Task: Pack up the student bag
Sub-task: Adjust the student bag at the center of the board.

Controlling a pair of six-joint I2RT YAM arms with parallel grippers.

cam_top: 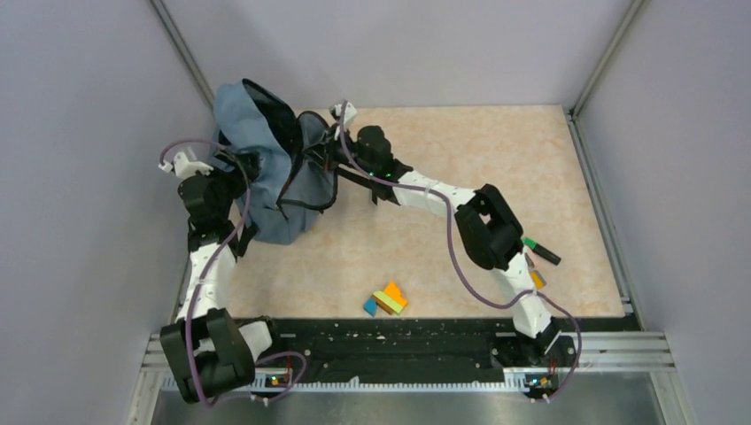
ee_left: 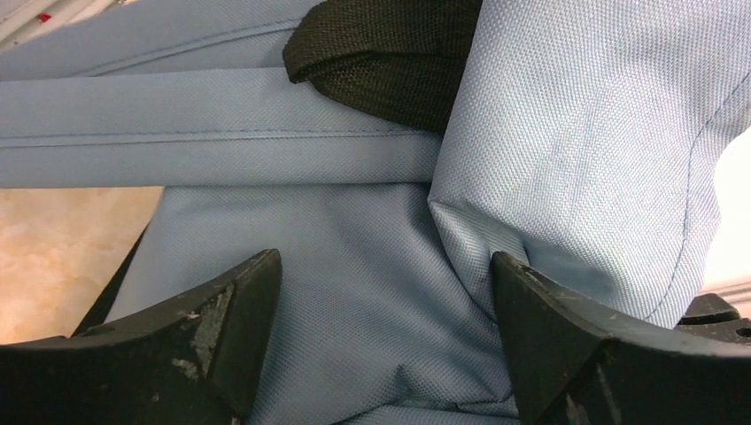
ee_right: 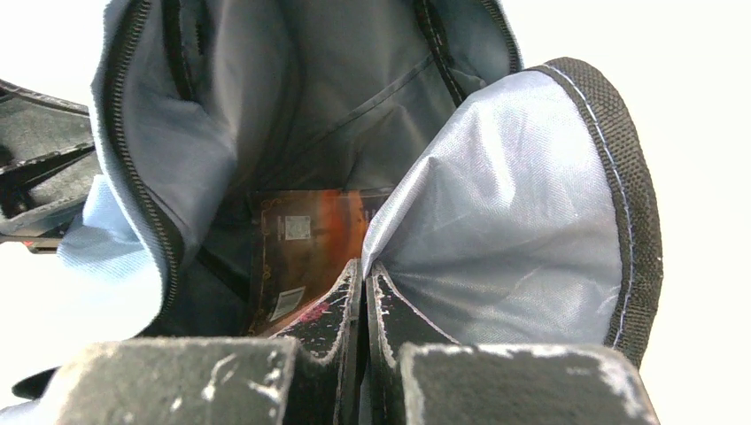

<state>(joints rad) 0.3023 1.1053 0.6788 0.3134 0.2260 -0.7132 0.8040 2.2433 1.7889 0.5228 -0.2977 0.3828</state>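
The slate-blue student bag (cam_top: 257,133) stands at the table's far left with its mouth gaping to the right. My left gripper (cam_top: 241,166) is open against the bag's outer side. In the left wrist view the blue fabric (ee_left: 576,115) and a black strap (ee_left: 390,53) fill the frame, with cloth lying between the spread jaws of the left gripper (ee_left: 385,266). My right gripper (cam_top: 341,146) is at the mouth. It is shut (ee_right: 363,264) on the edge of the grey-lined front flap (ee_right: 505,212). An orange-brown book (ee_right: 305,243) stands inside the bag.
A small pile of blue, yellow and orange flat pieces (cam_top: 386,299) lies near the table's front edge. A green-and-black marker (cam_top: 540,250) and an orange item (cam_top: 538,279) lie beside the right arm. Grey walls enclose the table on three sides.
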